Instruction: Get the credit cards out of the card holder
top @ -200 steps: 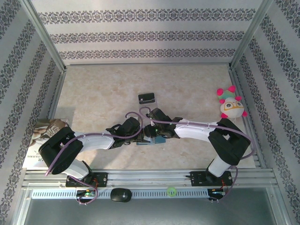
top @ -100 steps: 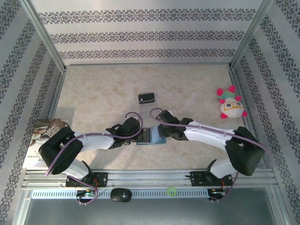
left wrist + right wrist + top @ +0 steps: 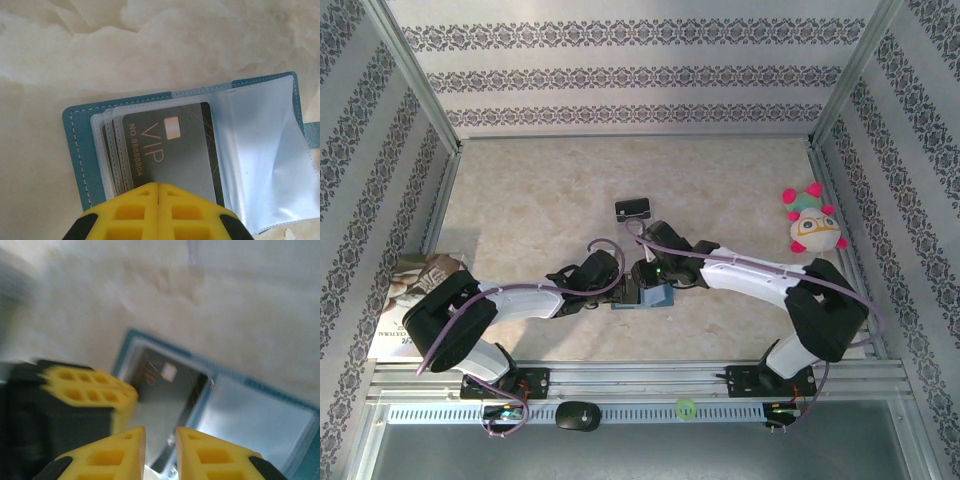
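My left gripper point(image 3: 158, 186): fingers pressed flat together with no gap, tips down on the near end of the top card, nothing pinched between them.
My right gripper point(image 3: 160, 432): fingers a narrow slit apart, hanging just over the open holder beside my left fingers; the view is blurred and I make out nothing between them.
VIP card point(image 3: 170, 150): dark grey with a gold chip, lying in a clear sleeve, with more sleeves stacked beneath it and stepping out to one side.
Card holder point(image 3: 80, 150): lying open and flat, teal cover down, grey-blue inside up.
Loose sleeve point(image 3: 270, 165): clear, bowed up over the other half of the holder.
Snap tab point(image 3: 312, 132): teal, sticking out past that half's outer edge.
Table point(image 3: 520, 200): the holder lies close to the near edge, about midway between the left and right edges.
Clear stand point(image 3: 633, 209): carries a black piece, toward the table's middle, beyond the holder.
Plush toy point(image 3: 813, 220): by the right edge.
Flat printed book or magazine: at the near left corner.
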Tool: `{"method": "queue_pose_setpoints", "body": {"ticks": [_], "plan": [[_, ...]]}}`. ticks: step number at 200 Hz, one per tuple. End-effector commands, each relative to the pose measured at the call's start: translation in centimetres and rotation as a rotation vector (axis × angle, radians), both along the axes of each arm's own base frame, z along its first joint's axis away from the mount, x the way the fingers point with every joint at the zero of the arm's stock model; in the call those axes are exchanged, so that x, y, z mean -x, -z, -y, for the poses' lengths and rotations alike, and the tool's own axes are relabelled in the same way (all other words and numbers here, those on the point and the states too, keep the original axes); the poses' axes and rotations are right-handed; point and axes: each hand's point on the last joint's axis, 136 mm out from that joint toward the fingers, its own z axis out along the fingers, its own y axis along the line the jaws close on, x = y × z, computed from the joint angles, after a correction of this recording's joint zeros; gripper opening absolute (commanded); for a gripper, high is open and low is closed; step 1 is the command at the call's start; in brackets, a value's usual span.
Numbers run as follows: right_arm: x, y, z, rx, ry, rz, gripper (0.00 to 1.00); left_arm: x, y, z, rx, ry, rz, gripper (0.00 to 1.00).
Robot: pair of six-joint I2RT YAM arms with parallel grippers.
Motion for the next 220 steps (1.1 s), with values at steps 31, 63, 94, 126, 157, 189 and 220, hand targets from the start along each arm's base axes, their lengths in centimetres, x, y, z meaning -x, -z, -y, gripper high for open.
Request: {"method": "queue_pose_setpoints", "body": {"ticks": [31,63,94,126,157,189,220], "plan": [[1.4,5.9,8.3,0.168,0.226,-0.118,0.18,0.8,1.1,0.3,-0.011,0.03,-0.03,0.0],[1.2,6.0,8.9,0.207,0.253,-0.111,0.16,0.7,1.1,0.5,-0.003,0.037,-0.029,0.0],[0.1,1.0,6.6,0.119,0.195,0.048,0.22,0.7,0.8,0.3,-0.003,0.041,-0.016,0.0],[-0.3,-3.9,2.2,-0.067,0.075,0.13,0.26,0.6,1.0,0.3,-0.003,0.041,-0.011,0.0],[-1.2,-2.0,0.2,-0.093,0.053,0.017,0.21,0.4,0.9,0.4,-0.004,0.05,-0.007,0.0],[-1.3,4.3,4.5,0.024,0.215,-0.127,0.16,0.3,1.1,0.2,-0.007,0.045,-0.008,0.0],[0.3,7.9,7.0,0.129,0.264,-0.207,0.13,0.1,1.5,0.4,-0.003,0.051,-0.015,0.0]]}}
